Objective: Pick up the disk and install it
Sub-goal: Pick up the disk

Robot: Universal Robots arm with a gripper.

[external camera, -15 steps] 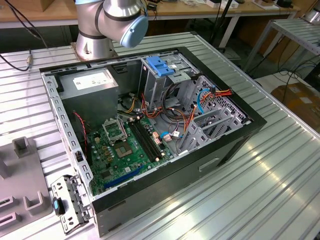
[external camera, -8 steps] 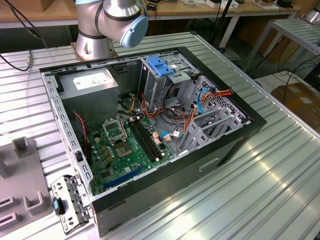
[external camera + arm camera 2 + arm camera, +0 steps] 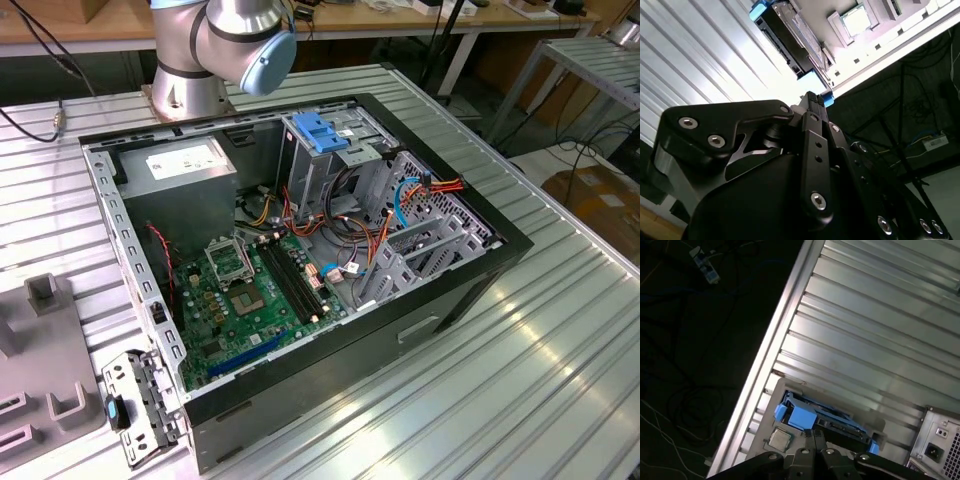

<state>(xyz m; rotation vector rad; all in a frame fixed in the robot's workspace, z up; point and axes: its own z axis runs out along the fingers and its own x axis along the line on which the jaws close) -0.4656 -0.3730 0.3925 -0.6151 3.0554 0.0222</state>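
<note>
Blue rails: these mark the disk (image 3: 837, 426), which sits in a grey holder (image 3: 785, 389) at the edge of the ribbed metal table (image 3: 865, 315), as seen in both wrist views.
Gripper (image 3: 810, 97): the fingers are drawn together with nothing seen between them. The tips are well above the disk; they do not touch it.
Step in hand: judged to be the approach for the pick, as the disk is not lifted.
Install site: the drive cage (image 3: 340, 175) sits under a blue latch plate (image 3: 320, 130), upper centre of the exterior view, inside the open computer case (image 3: 470, 290).
Grasp advice: the fingers would need to part and straddle the disk mid-length, squarely across the railed sides, so it comes out of the holder level.
Hazard: a small square chip (image 3: 779, 439) lies just beside the disk in the same holder. Loose cables (image 3: 400, 195) crowd the cage.
</note>
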